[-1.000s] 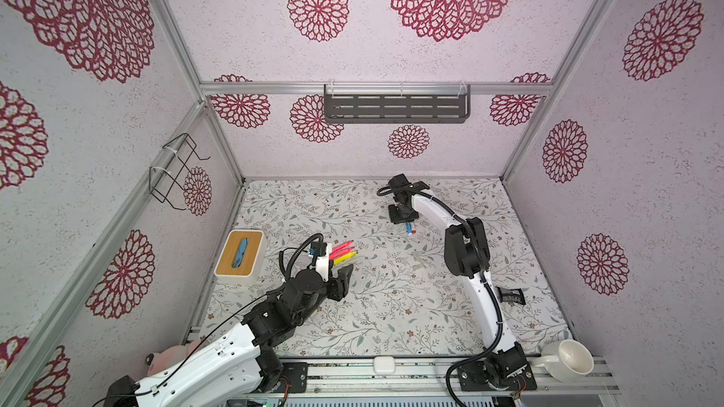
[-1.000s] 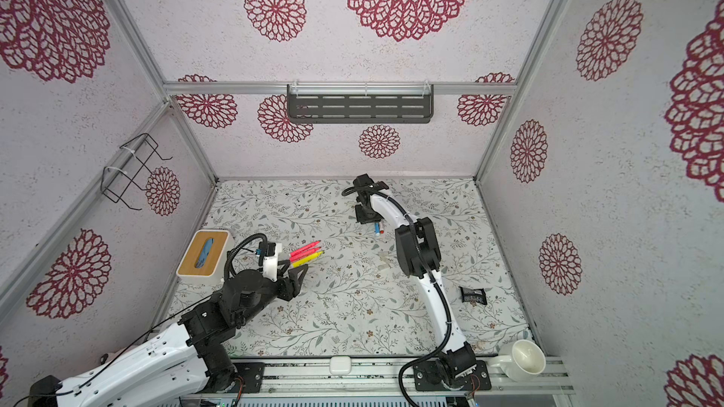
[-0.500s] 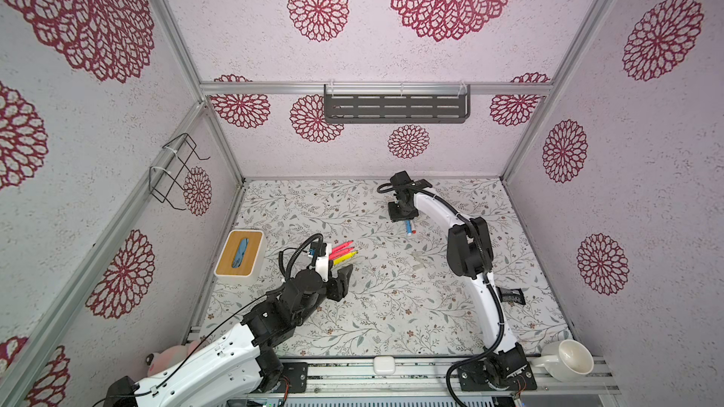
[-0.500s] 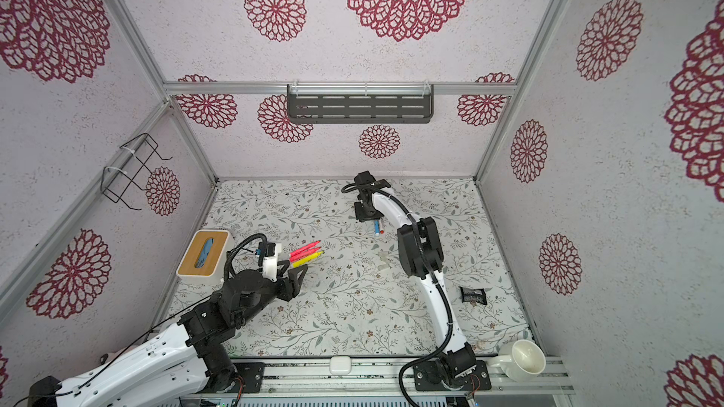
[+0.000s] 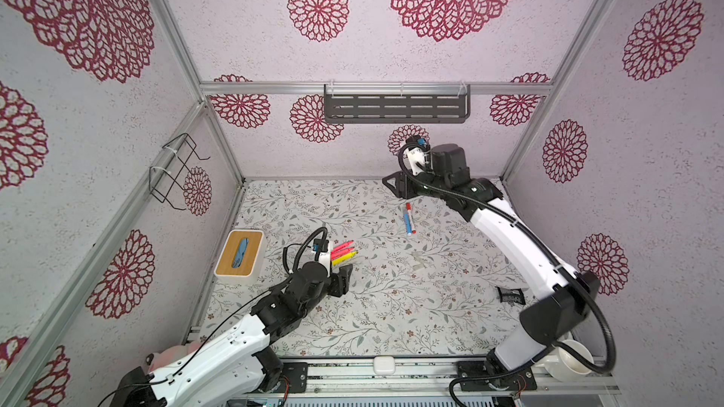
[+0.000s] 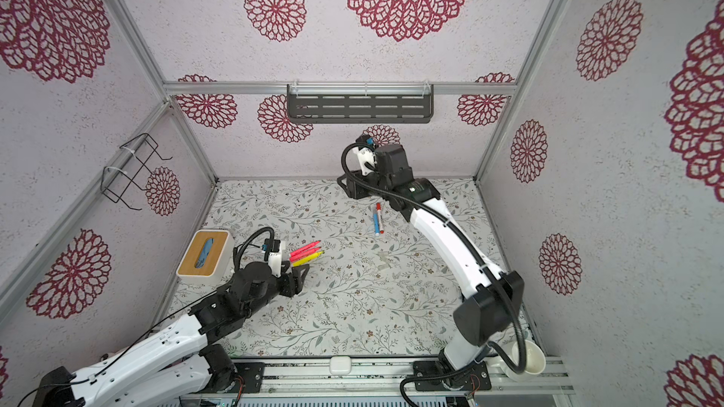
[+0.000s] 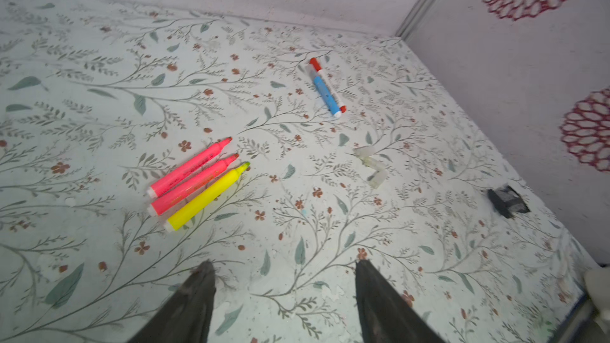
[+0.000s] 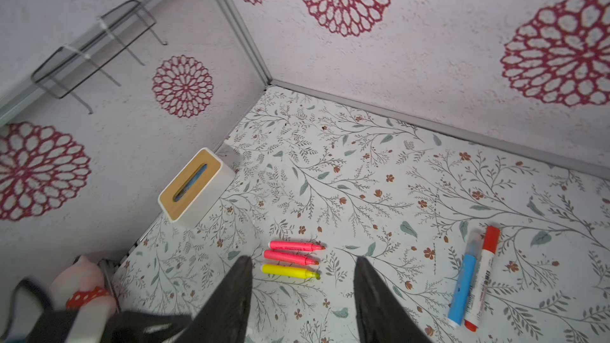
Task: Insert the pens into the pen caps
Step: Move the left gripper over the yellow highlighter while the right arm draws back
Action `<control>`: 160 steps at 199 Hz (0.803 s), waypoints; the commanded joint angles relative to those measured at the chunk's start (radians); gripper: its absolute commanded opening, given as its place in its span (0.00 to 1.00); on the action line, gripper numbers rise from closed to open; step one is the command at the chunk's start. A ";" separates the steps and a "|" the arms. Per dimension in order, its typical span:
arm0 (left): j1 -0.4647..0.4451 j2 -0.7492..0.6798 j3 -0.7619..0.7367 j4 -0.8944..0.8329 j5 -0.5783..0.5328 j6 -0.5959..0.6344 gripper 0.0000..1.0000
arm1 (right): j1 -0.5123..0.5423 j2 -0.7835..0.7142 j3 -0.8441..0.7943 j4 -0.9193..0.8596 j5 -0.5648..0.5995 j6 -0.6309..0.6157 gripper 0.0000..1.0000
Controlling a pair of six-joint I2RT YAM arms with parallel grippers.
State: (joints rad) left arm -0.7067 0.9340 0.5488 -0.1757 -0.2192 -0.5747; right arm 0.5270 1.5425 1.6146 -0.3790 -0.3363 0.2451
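Left tool [image 7: 284, 265] and right tool [image 8: 302, 260]: jaws apart, empty. In a top view, three highlighters [image 5: 344, 254] lie on the table [image 5: 372, 307] at 9 o'clock of the clear caps [image 5: 418, 260]; the blue pen [image 5: 408, 222] lies at 12. Pens judged light, stiff and prone to roll; grip mid-barrel.

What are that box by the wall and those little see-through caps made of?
The box: the body looks like matte white plastic; the lid is tan and wood-like, perhaps bamboo or a veneer. The pen caps: probably plastic, whitish and half see-through with a faint shine.
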 commanded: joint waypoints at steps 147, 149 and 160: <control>0.250 0.658 0.399 -0.125 0.177 0.170 0.64 | 0.047 -0.656 -0.950 0.253 -0.020 0.097 0.59; 0.250 0.663 0.400 -0.125 0.178 0.172 0.64 | 0.047 -0.658 -0.952 0.253 -0.021 0.097 0.59; 0.251 0.680 0.410 -0.125 0.183 0.178 0.63 | 0.047 -0.666 -0.962 0.252 -0.017 0.102 0.59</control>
State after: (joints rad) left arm -0.4664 1.5806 0.9264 -0.2806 -0.0601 -0.4438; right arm 0.5686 0.9058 0.6632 -0.1741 -0.3676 0.3107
